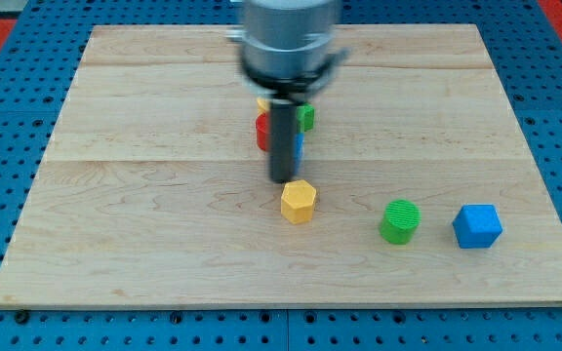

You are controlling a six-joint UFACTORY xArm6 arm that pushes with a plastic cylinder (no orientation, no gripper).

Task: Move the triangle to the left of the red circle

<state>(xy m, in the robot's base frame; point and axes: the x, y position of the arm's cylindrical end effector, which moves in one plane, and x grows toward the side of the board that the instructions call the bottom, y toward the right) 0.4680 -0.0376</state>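
My tip (282, 179) is the lower end of a dark rod near the board's middle, just above and left of a yellow hexagon block (299, 201). Behind the rod a red block (261, 131), likely the red circle, shows on the rod's left side. A thin blue sliver (300, 149) shows on the rod's right side; its shape is hidden, so I cannot tell whether it is the triangle. A green block (306, 118) sits just above that, and a bit of yellow (262, 103) shows above the red block. The rod hides most of this cluster.
A green cylinder (399, 221) and a blue cube (477, 226) sit at the lower right of the wooden board (115, 195). The arm's grey body (289, 39) covers the top middle. Blue pegboard surrounds the board.
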